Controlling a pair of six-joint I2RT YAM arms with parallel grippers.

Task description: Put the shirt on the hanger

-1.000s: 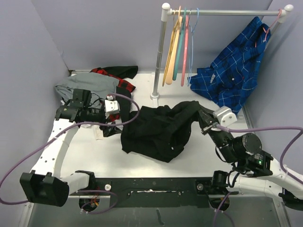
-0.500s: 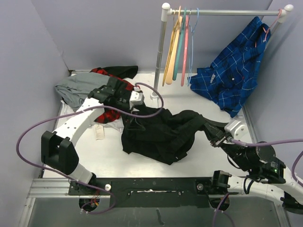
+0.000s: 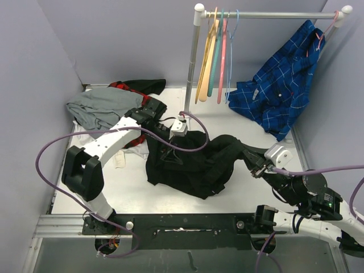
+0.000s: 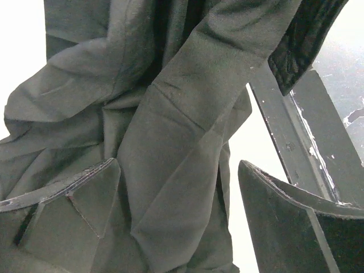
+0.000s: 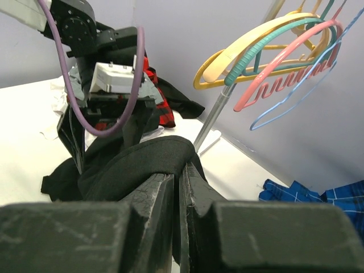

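Note:
The black shirt (image 3: 193, 162) lies crumpled mid-table. My right gripper (image 3: 254, 162) is shut on a fold of its right edge (image 5: 142, 156) and holds that part raised. My left gripper (image 3: 169, 152) is open, low over the shirt's left part, with a fold of black cloth (image 4: 170, 170) between its fingers (image 4: 74, 199). The light-blue hanger (image 3: 230, 54) hangs on the rail at the back, rightmost of the hangers; it also shows in the right wrist view (image 5: 296, 96).
Yellow, teal and pink hangers (image 3: 213, 54) hang on the rack (image 3: 190, 62). A blue plaid shirt (image 3: 281, 85) hangs at the rail's right end. A grey garment (image 3: 99, 108) and a red-and-black checked one (image 3: 139, 91) lie back left.
My left arm swung to the right, over the black shirt. My right gripper pulled the shirt's edge slightly toward the near right.

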